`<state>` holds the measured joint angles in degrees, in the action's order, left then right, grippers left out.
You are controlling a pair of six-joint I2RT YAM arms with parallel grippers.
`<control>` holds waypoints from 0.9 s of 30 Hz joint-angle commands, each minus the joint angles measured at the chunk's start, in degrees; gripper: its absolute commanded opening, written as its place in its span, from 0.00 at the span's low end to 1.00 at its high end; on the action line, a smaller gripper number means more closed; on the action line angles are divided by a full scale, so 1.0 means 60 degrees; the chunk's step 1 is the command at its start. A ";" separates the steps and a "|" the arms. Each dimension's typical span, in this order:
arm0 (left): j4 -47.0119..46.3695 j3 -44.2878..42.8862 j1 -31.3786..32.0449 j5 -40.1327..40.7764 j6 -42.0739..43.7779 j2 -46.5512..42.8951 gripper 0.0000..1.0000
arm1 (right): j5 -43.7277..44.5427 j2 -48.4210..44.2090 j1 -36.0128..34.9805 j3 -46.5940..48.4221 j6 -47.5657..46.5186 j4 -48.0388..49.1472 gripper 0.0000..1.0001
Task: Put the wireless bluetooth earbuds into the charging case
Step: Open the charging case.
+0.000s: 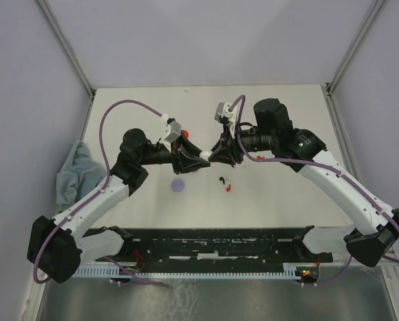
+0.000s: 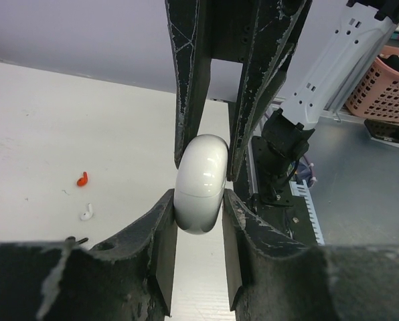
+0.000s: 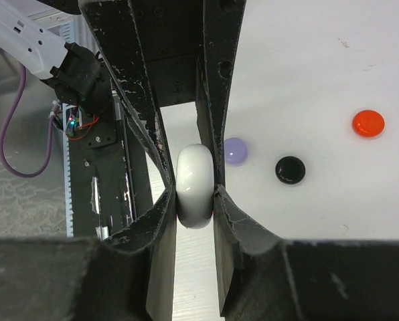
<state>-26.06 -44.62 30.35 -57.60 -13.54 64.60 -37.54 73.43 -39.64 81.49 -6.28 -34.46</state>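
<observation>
A white closed charging case (image 1: 205, 158) hangs above the table middle, gripped from both sides. My left gripper (image 1: 198, 160) is shut on it from the left and my right gripper (image 1: 213, 154) from the right. In the left wrist view the case (image 2: 201, 184) sits between my fingertips (image 2: 163, 208), with the other gripper's fingers above it. The right wrist view shows the case (image 3: 195, 184) the same way. A black earbud (image 1: 221, 179) and a red earbud (image 1: 227, 188) lie just in front. The red earbud (image 2: 82, 178) and a white earbud (image 2: 86, 212) lie apart. No lavender earbud shows.
A lavender disc (image 1: 179, 185) lies left of the earbuds, a red disc (image 1: 185, 134) behind the left wrist. The right wrist view shows lavender (image 3: 235, 151), black (image 3: 290, 170) and red (image 3: 367, 123) discs. A grey cloth (image 1: 75, 170) lies at the table's left edge.
</observation>
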 commanded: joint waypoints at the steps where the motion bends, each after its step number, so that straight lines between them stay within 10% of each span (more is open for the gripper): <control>1: -0.0300 -0.0209 0.0041 -0.0340 -0.0399 -0.0024 0.36 | -0.0032 -0.0173 0.0043 -0.0035 -0.0029 0.0528 0.08; 12: -0.0439 -0.0109 0.0062 -0.0517 -0.0306 -0.0089 0.03 | 0.0254 -0.0182 0.0036 -0.0358 -0.0204 0.0748 0.30; 27: 0.0200 0.0615 0.0058 -0.0282 0.1845 -0.0937 0.03 | 0.0901 -0.0082 0.0044 -0.0316 -0.0461 0.0601 0.50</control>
<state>-25.50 -41.25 30.24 -57.21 -9.08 61.69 -36.01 72.84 -39.70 78.87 -7.49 -33.23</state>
